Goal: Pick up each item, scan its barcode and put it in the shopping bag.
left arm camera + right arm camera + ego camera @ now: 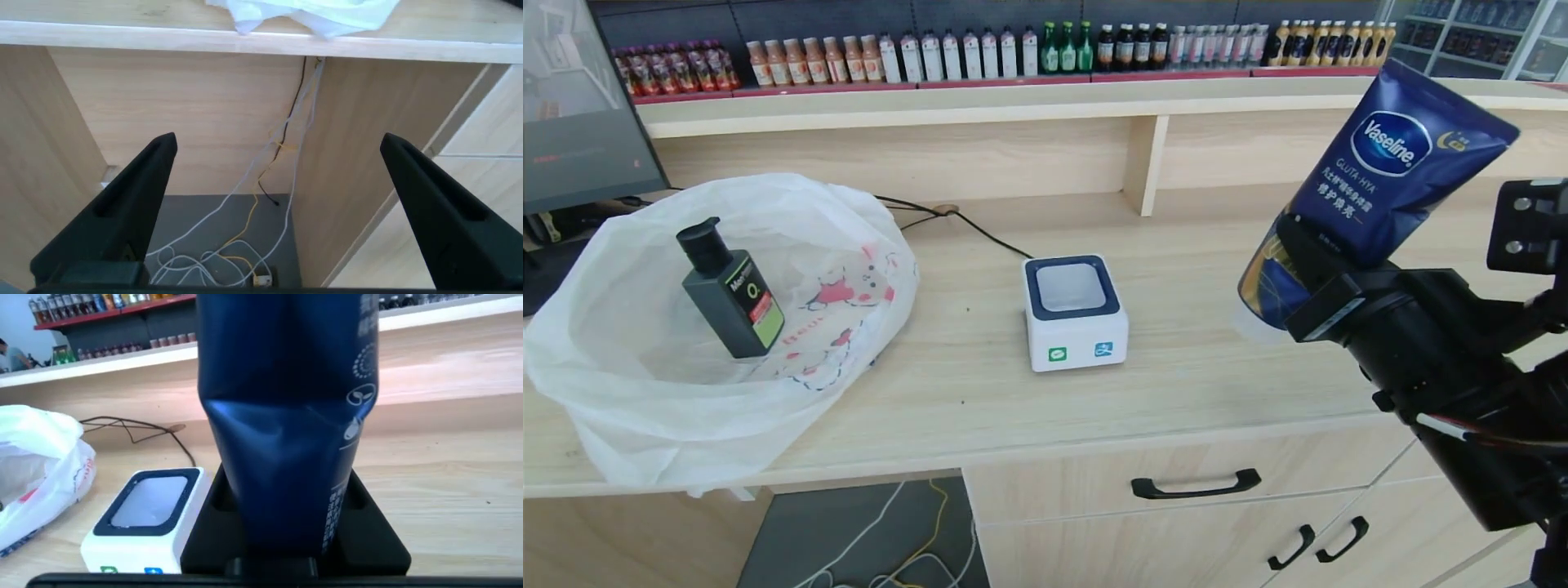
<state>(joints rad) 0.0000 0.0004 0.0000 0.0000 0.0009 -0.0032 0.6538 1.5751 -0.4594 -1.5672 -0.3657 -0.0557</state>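
My right gripper [1311, 282] is shut on a dark blue lotion tube [1388, 171], held upright above the counter's right side, crimped end up. The same blue tube [286, 425] stands between the jaws in the right wrist view. The white barcode scanner [1074, 310] with a dark-framed window sits mid-counter, left of the tube; the scanner [147, 518] also lies left of the tube in the right wrist view. A white shopping bag [629, 359] lies open at the left, with a dark pump bottle [731, 290] standing inside. My left gripper [278, 212] hangs open below the counter edge, with nothing between its fingers.
A black cable [964, 220] runs along the counter behind the scanner. A monitor [580, 106] stands at the back left. A raised shelf with a divider [1145, 159] backs the counter. Drawers with black handles [1196, 487] are below. Loose wires [245, 237] lie on the floor under the counter.
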